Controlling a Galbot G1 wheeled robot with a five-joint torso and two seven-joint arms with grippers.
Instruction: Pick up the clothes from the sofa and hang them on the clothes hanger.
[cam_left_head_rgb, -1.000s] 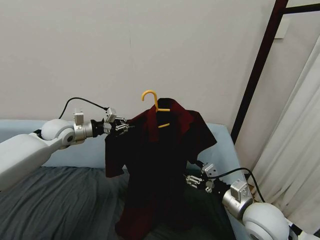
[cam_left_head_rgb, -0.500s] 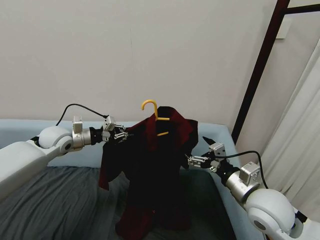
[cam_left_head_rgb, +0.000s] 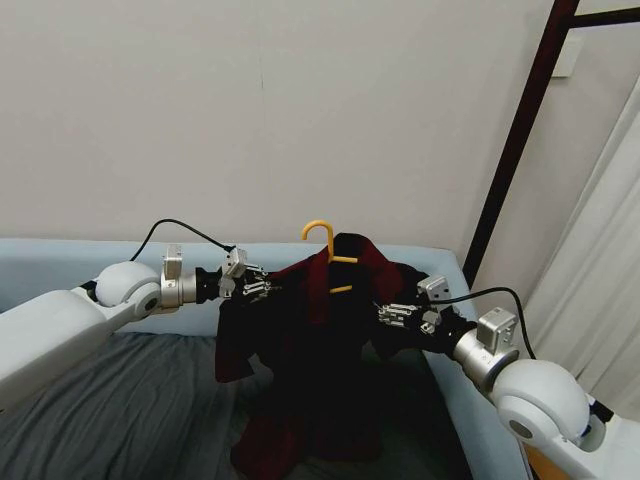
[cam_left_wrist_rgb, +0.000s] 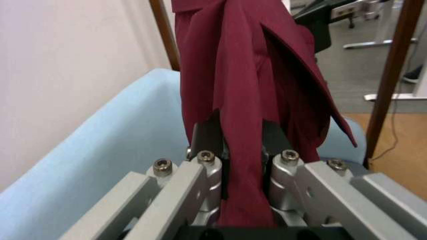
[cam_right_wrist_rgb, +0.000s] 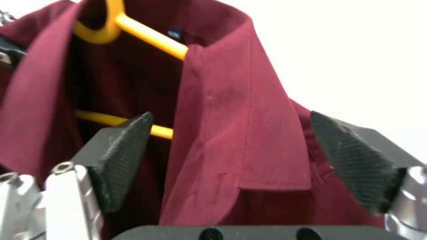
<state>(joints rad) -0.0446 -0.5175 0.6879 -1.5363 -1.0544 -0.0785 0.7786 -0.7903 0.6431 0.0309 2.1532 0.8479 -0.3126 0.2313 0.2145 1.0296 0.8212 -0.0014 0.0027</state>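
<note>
Raised right hand (cam_left_head_rgb: 386, 316) to shirt (cam_left_head_rgb: 320, 350), carried rightward.
Grips it with left hand (cam_left_head_rgb: 264, 290), right wide open; hanger (cam_left_head_rgb: 331, 245) in, hanging-up pending.

You had no text, brand, number or sign that could be read here. The shirt (cam_right_wrist_rgb: 227, 125) carried a small blue label (cam_right_wrist_rgb: 175, 34) inside its collar, its print too small to make out.

Your left arm stretches in from the left edge, left gripper (cam_left_head_rgb: 261, 290) pinched tight on the shirt (cam_left_head_rgb: 318, 350) at centre; your right arm angles up from lower right, right gripper (cam_left_head_rgb: 393, 316) spread wide.
</note>
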